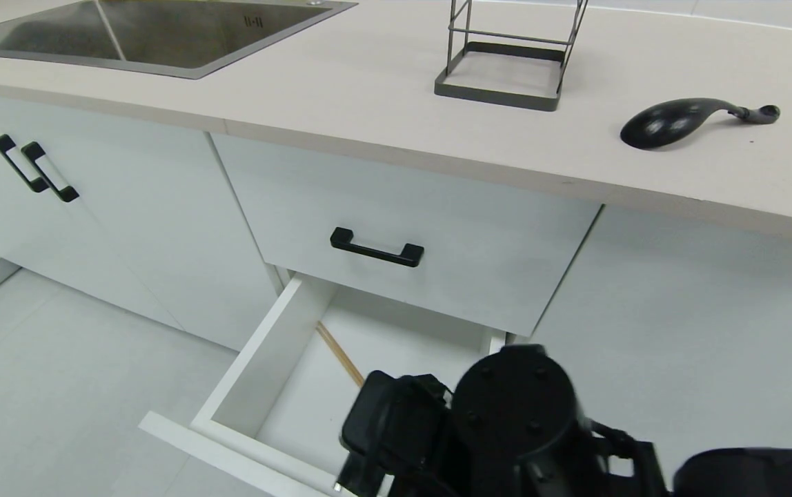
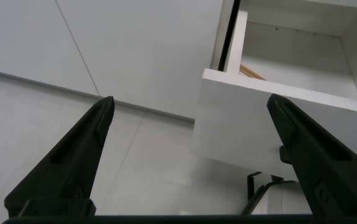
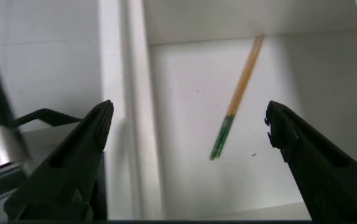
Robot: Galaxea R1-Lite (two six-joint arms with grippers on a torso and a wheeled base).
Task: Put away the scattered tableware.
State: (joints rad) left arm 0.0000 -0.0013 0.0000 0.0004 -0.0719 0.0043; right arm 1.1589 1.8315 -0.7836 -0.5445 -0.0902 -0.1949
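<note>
A pair of wooden chopsticks with green ends (image 3: 236, 102) lies loose on the floor of the open white drawer (image 1: 268, 352). From the head view the chopsticks (image 1: 339, 354) rest near the drawer's left wall. My right gripper (image 3: 189, 107) hangs open above the drawer, apart from the chopsticks, holding nothing. My right arm (image 1: 506, 414) covers the drawer's near right part. A black ladle (image 1: 672, 121) lies on the countertop (image 1: 368, 103) at the right. My left gripper (image 2: 191, 102) is open and empty, low outside the drawer front (image 2: 259, 124).
A dark wire rack (image 1: 506, 69) stands on the counter's middle back, a steel sink (image 1: 147, 34) at the back left. Above the open drawer is a shut one with a black handle (image 1: 377, 248). Cabinet doors with black handles (image 1: 37, 169) are on the left.
</note>
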